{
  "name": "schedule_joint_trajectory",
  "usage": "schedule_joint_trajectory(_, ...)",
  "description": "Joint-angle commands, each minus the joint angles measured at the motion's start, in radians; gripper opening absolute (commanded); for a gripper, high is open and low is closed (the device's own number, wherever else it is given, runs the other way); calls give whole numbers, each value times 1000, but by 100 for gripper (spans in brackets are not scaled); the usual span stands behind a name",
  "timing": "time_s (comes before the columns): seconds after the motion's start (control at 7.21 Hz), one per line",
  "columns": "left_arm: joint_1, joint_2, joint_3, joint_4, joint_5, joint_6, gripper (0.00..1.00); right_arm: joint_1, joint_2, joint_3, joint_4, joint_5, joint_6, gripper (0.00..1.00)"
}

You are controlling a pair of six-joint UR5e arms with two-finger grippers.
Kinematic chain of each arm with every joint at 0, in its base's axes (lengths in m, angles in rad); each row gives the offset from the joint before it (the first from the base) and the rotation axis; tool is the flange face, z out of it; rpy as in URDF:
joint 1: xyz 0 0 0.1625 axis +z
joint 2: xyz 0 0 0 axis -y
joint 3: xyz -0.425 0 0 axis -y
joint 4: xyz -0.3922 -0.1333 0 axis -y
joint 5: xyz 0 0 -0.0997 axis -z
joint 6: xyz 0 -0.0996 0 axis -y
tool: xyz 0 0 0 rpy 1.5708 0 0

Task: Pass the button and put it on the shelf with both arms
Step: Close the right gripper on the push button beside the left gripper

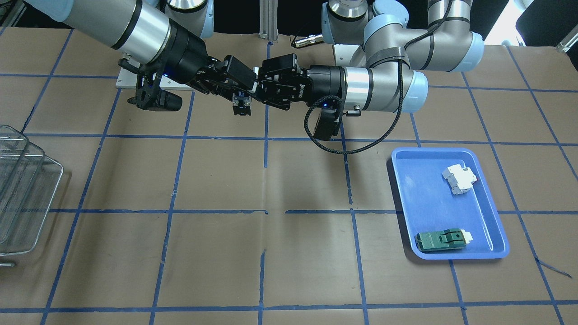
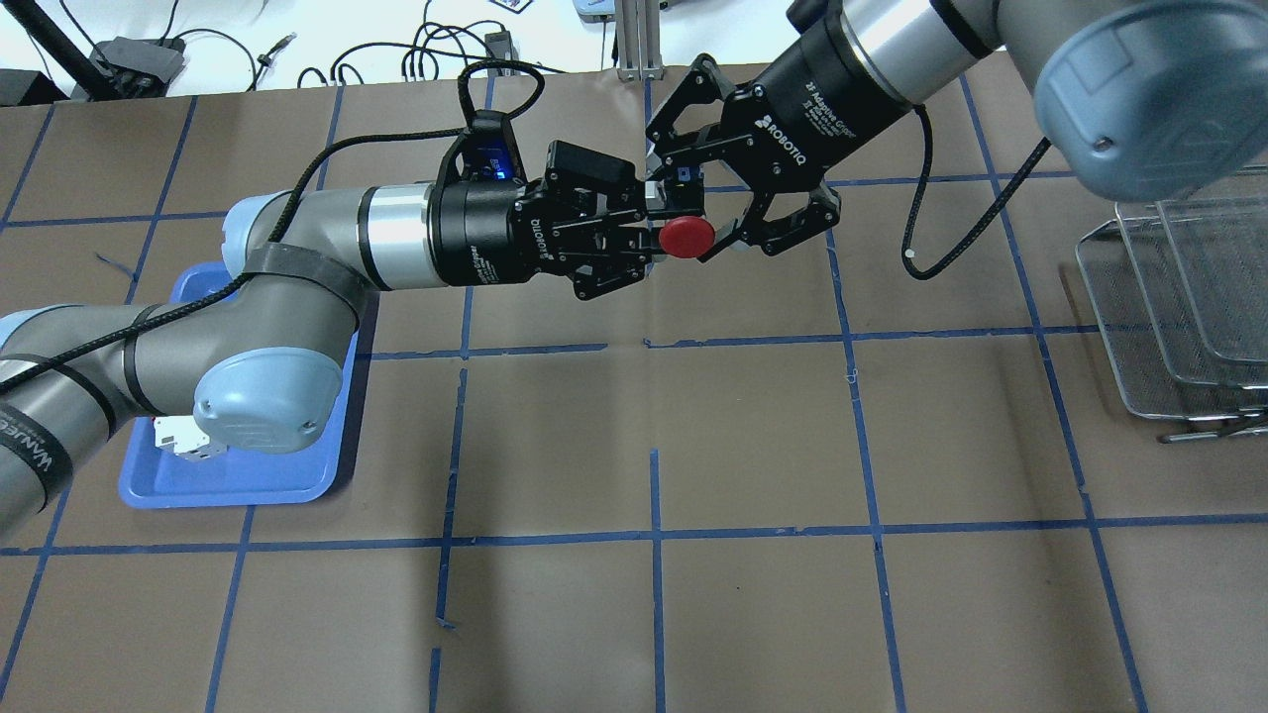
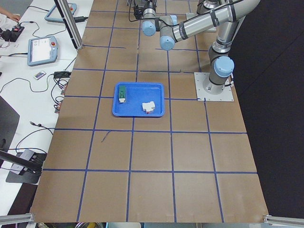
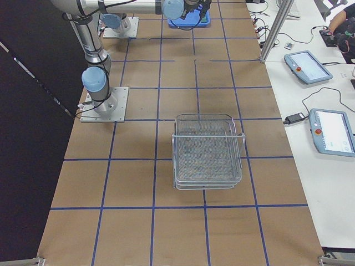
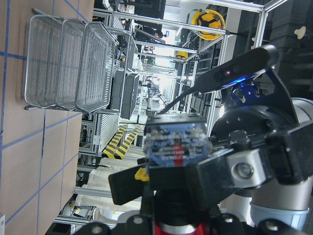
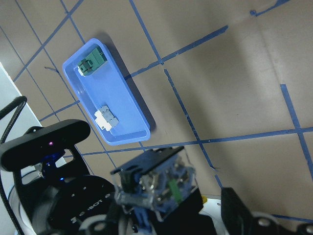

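Observation:
The button (image 2: pixel 686 236) hangs in the air over the table's far middle, red cap up and bluish contact block down (image 1: pixel 241 103). My left gripper (image 2: pixel 644 238) is shut on its black body from the side. My right gripper (image 2: pixel 695 213) comes in from the other side with its fingers spread open around the button, apart from it. The contact block fills the middle of the left wrist view (image 5: pixel 173 142) and the right wrist view (image 6: pixel 159 183). The wire shelf (image 2: pixel 1179 297) stands at the table's right end, also seen in the front view (image 1: pixel 27 194).
A blue tray (image 1: pixel 406 155) on the robot's left side holds a white breaker block (image 1: pixel 459 178) and a flat green part (image 1: pixel 440 240). It lies partly under my left arm in the overhead view (image 2: pixel 238 485). Blue tape lines grid the brown table.

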Motion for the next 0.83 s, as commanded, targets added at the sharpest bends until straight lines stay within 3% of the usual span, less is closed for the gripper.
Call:
schedule_joint_trajectory(0.0,0,1,0,0,0,0,0,0,4,-1,-23,4,-12,66)
schedule_joint_trajectory(0.55,0,0,-2,2,0,0,0,-1,12,-1,-71,2,-15,62)
schedule_joint_trajectory(0.69,0,0,0,2,0,0,0,-1,10,1,-69,5,-15,55)
